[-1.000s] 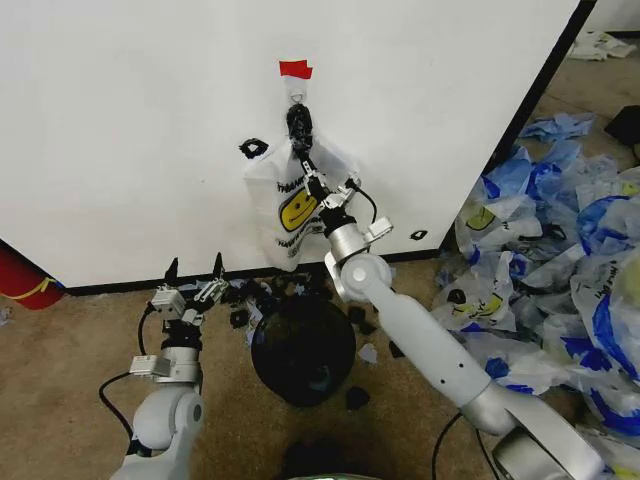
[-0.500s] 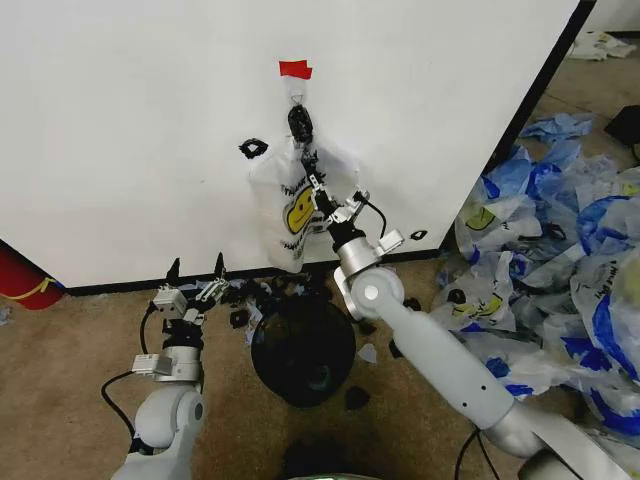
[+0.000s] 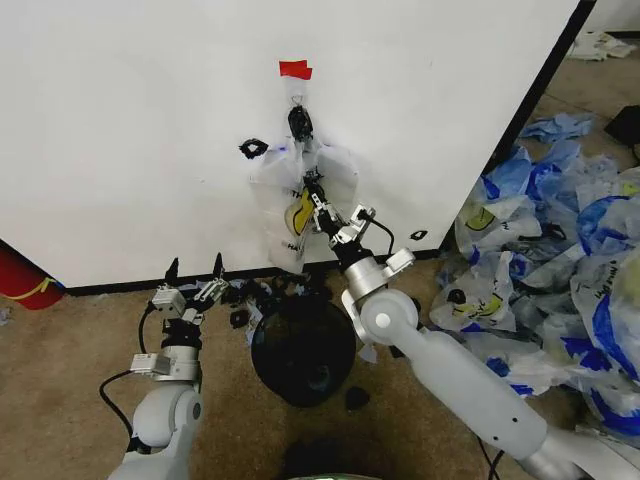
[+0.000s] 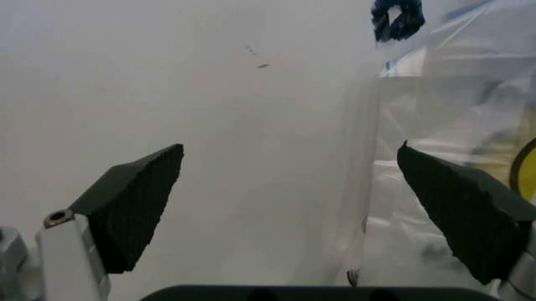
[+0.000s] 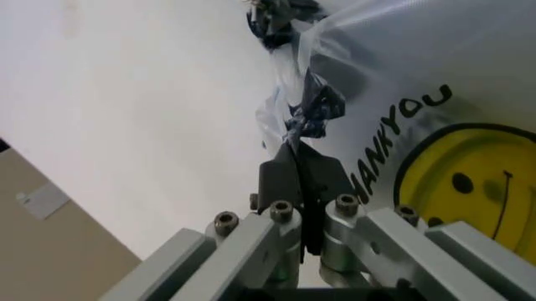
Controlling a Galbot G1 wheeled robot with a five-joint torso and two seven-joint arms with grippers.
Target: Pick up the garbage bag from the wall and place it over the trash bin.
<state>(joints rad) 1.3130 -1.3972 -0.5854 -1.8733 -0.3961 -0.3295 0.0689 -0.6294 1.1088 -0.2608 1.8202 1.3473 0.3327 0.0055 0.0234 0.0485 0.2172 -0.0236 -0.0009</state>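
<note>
1. I see the garbage bag [image 3: 298, 195] hanging flat against the wall [image 3: 130, 130] from a small hook [image 3: 298, 101], just under a piece of red tape [image 3: 295, 69]. Its long axis runs straight down from the hook, with the yellow smiley face and dark lettering facing out.

2. My right gripper [image 3: 308, 186] is up against the bag's front, reaching toward the wall from low on the right. In the right wrist view its fingers [image 5: 297, 172] are pressed together, and a dark crumpled fold of the bag [image 5: 312, 111] sits right at their tips. I judge it is pinching that fold, just below the hook.

3. My left gripper [image 3: 195, 270] is parked low near the wall's black base trim, well to the left of the bag. Its fingers [image 4: 134, 204] are spread wide and hold nothing. The left wrist view shows the bag's edge off toward one finger.

4. The trash bin [image 3: 303, 350] stands on the floor directly below the bag, between my two arms, its mouth open toward me. Small black scraps [image 3: 357, 397] lie around it.

5. The relation that matters: the bag's handle loops over the hook above the right fingers, so I judge it must lift up and away from the wall before coming down. The drop to the bin is short and unobstructed.

6. A heap of other plastic bags [image 3: 560, 260] crowds the floor to the right, past the wall's edge.
</note>
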